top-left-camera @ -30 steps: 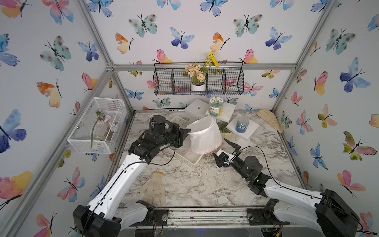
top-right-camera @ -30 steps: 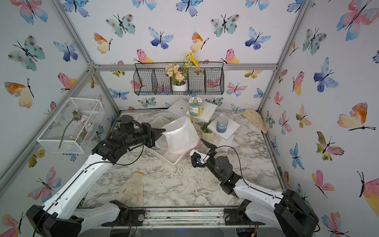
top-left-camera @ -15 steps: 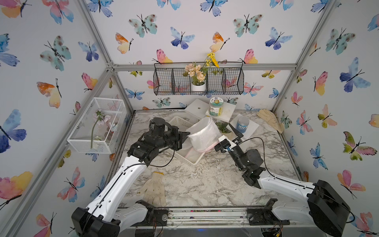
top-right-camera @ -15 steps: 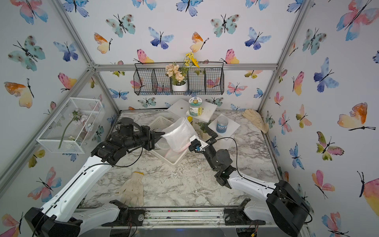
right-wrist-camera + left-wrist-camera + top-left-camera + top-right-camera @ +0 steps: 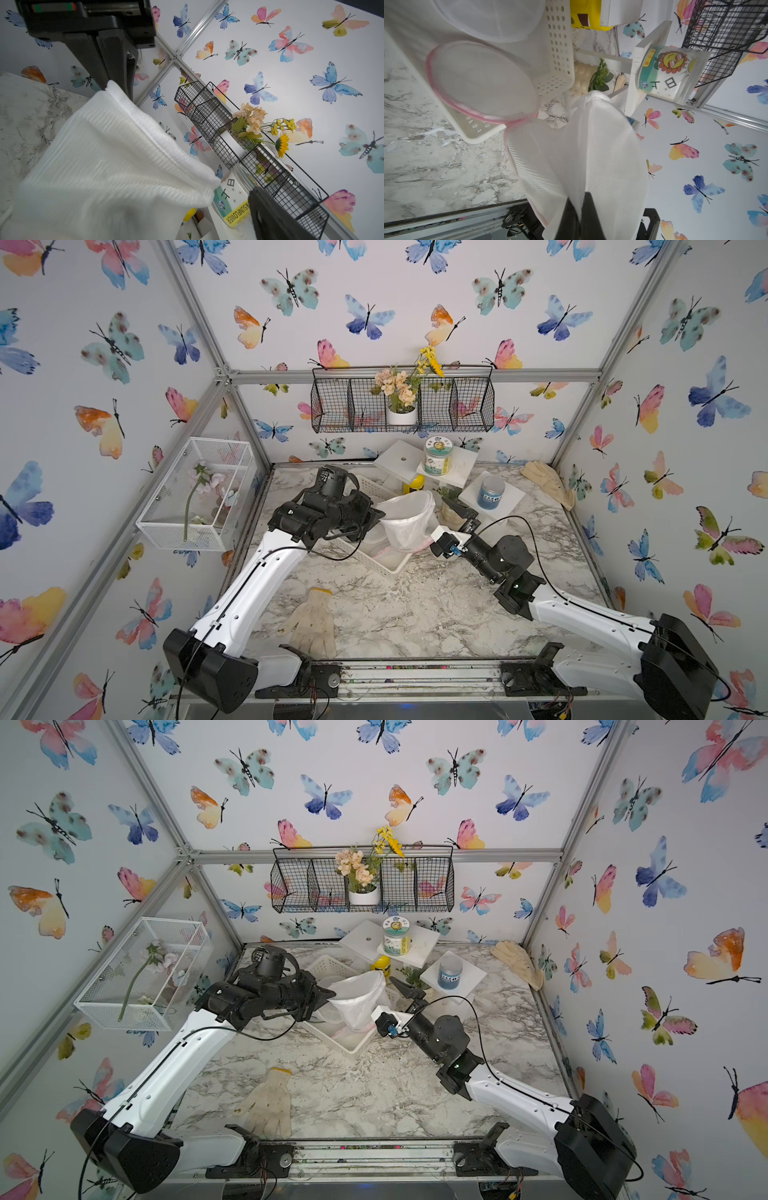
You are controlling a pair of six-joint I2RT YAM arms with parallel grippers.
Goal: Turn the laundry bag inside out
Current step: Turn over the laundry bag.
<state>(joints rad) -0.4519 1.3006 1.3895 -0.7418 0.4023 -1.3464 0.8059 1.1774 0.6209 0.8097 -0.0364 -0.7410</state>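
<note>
The left gripper [image 5: 380,516] is clamping the rim of the mesh bag [image 5: 409,516], holding it over the basket [image 5: 386,564]; the right gripper [image 5: 441,517] is hanging beside it, jaws spread wide.

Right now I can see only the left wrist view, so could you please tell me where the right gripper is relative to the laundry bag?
Observer: In both top views the right gripper sits beside the top of the laundry bag, on the side opposite the left gripper, jaws open.
Operator: Thank you. Has it gripped the mesh?
Observer: Apparently not: in the right wrist view one finger stands clear of the mesh, and the other is hidden behind the bag.
Operator: Is anything lying in front of the basket?
Observer: Yes, a work glove lies flat on the marble table, apart from the white basket.
</note>
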